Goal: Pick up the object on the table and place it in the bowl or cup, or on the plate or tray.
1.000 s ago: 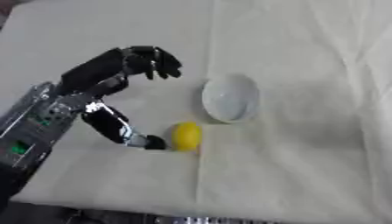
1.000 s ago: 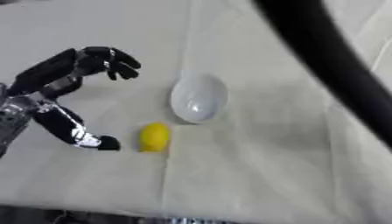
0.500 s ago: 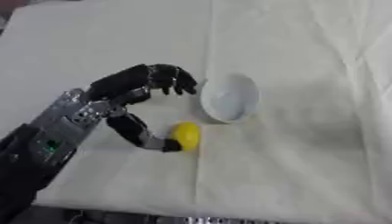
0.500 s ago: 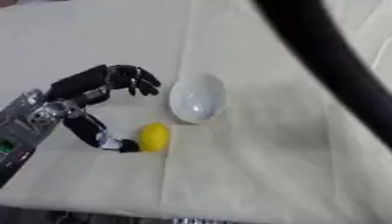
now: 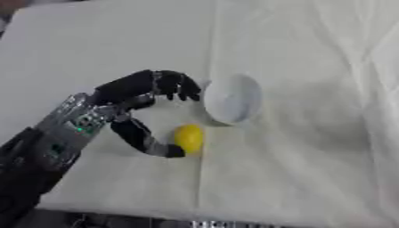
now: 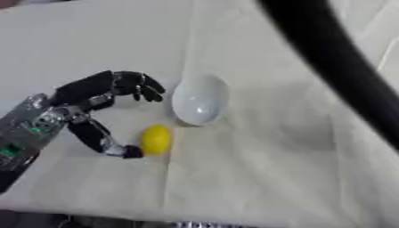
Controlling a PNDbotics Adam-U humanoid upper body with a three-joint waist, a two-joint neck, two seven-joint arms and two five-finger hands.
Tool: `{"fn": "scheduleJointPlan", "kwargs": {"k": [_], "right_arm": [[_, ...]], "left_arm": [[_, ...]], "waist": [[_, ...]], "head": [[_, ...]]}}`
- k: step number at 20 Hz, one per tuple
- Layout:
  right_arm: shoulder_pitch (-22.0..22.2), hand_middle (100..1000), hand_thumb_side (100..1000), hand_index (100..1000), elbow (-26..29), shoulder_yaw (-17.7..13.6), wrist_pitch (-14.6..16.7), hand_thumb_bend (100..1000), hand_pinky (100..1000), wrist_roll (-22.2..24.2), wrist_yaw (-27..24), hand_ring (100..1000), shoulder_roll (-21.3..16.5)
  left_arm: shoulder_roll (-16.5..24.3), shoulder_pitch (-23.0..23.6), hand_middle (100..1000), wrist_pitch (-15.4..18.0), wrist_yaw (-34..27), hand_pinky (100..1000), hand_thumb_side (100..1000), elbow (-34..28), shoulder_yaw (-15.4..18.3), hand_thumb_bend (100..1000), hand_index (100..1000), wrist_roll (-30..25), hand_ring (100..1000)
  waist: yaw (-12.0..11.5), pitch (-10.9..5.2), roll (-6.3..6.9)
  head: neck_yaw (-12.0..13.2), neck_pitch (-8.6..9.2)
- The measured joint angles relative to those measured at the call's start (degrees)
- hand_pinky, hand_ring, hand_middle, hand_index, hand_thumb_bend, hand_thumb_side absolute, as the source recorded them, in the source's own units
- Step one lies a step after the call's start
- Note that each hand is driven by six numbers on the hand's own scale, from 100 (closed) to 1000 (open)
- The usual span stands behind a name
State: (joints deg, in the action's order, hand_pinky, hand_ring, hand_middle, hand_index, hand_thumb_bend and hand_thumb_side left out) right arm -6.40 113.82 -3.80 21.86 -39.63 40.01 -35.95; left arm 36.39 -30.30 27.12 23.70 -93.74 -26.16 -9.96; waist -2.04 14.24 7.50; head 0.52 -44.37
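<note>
Left hand (image 5: 136, 100) reaches in from the lower left over the table (image 5: 93, 49), which is covered with a creased off-white cloth. Fingers (image 5: 177, 84) are curled in an arc above the cloth, tips hanging just beside the near rim of the white bowl (image 5: 230, 99). Thumb (image 5: 144, 140) extends down and forward; its tip hovers above the left side of the yellow lemon (image 5: 189, 137). Fingers are apart from the lemon, so the hand is an unclosed claw around it, not grasping. Lemon lies on the cloth just in front of the bowl, near its lower left edge, not inside it. Bowl holds nothing visible. A dark, blurred band (image 6: 343, 75) crosses the upper right of the right eye view; cannot tell what it is. Right hand appears in neither view.
</note>
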Motion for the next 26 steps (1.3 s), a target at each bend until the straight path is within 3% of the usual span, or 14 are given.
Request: {"fn": "scheduleJointPlan", "kwargs": {"k": [5, 15, 26], "right_arm": [[-0.1, 707, 928, 711, 0.0, 0.3, 0.1, 100, 238, 0.2, 0.0, 556, -0.5], [-0.2, 707, 929, 711, 0.0, 0.3, 0.1, 100, 236, 0.2, 0.0, 555, -0.8], [-0.2, 707, 929, 711, 0.0, 0.3, 0.1, 100, 237, 0.2, 0.0, 556, -0.8]], "left_arm": [[1.9, 0.0, 762, 0.4, -0.2, 509, 646, -0.9, -1.1, 501, 805, -0.6, 647], [1.7, 0.1, 759, -0.1, -2.2, 496, 646, -2.5, -2.5, 490, 803, -1.9, 640], [-2.2, -0.1, 757, 0.0, -1.6, 485, 630, -1.8, -2.5, 480, 799, -1.7, 635]], "waist": [[-0.3, 0.00, 0.44], [-0.8, 0.50, 0.60], [-0.4, 0.90, 0.57]], "head": [[-0.1, 0.00], [-0.5, 0.00], [-0.6, 0.00]]}}
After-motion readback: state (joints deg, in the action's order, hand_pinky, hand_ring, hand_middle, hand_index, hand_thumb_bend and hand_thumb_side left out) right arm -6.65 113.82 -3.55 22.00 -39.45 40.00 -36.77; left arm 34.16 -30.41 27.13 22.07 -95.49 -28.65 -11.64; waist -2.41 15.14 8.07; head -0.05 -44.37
